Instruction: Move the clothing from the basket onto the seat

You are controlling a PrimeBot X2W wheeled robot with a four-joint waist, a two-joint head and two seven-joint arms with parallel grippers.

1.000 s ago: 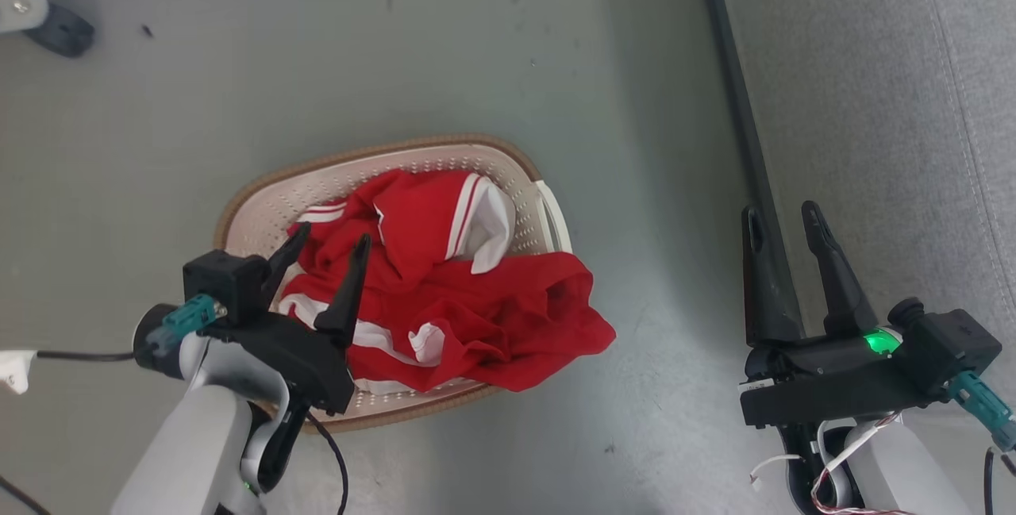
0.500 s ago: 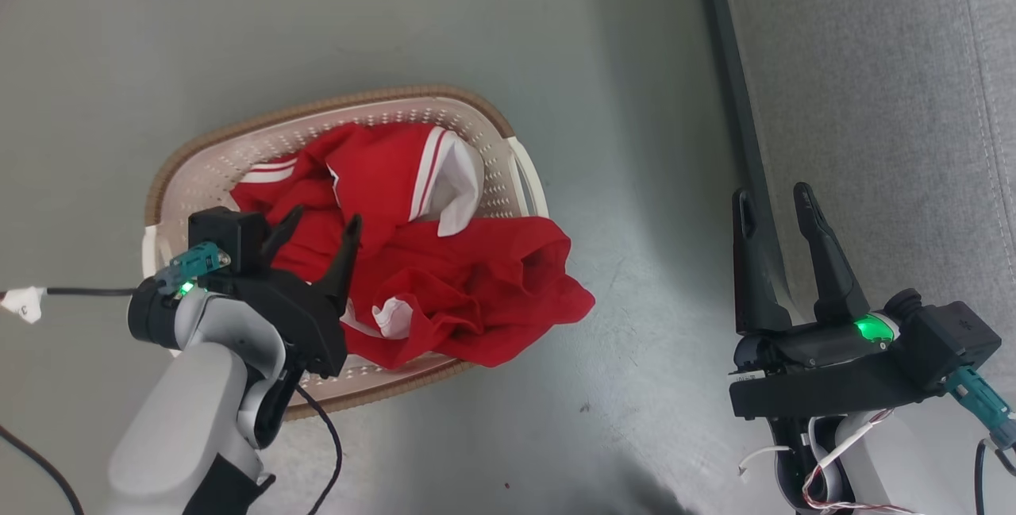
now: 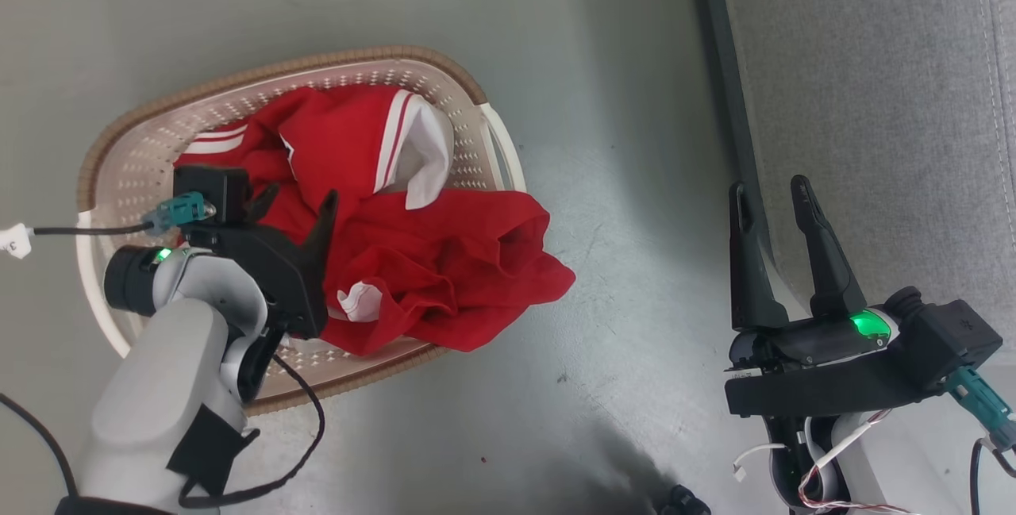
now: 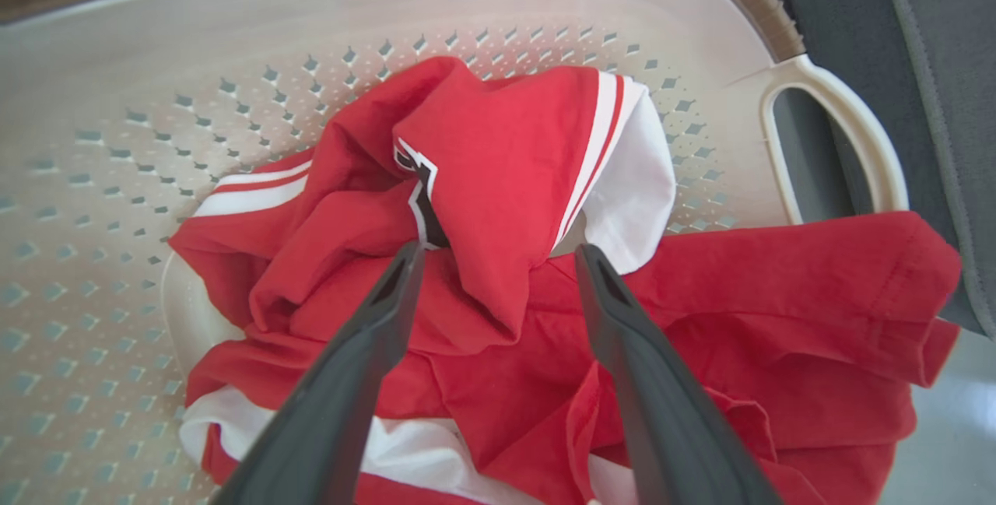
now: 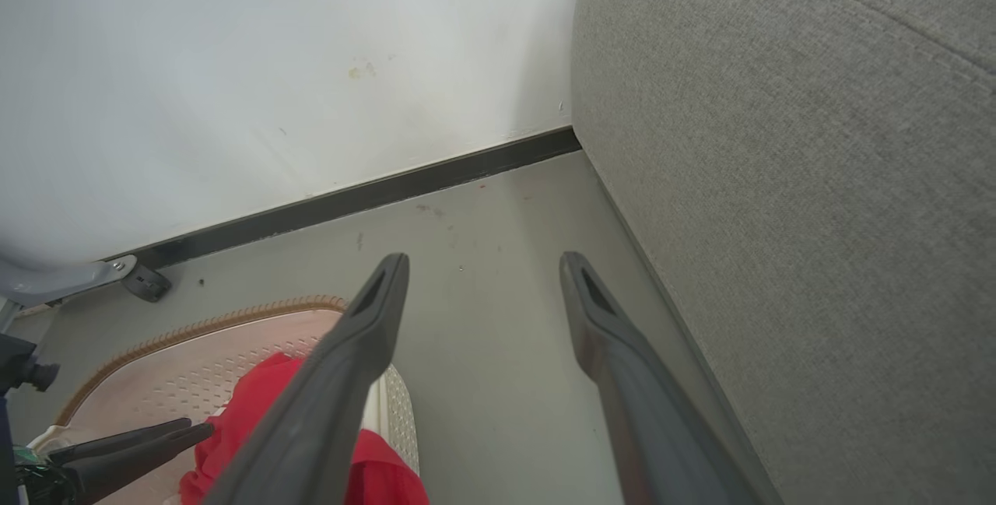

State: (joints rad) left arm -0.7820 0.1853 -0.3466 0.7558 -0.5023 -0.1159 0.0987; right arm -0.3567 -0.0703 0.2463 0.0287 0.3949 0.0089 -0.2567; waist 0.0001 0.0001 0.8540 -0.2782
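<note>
Clothing (image 3: 413, 261), soft red fabric, white-striped, heaped in cream perforated plastic basket (image 3: 143, 166). Left gripper (image 4: 498, 250) wide apart, empty, over heap; right gripper (image 3: 767, 183) likewise, beside grey woven seat (image 3: 873, 102).

A scuffed grey-green floor (image 3: 619, 182) meets a white wall (image 5: 233, 61) along a dark baseboard (image 5: 373, 198); a black caster (image 5: 145, 282) stands near it.
</note>
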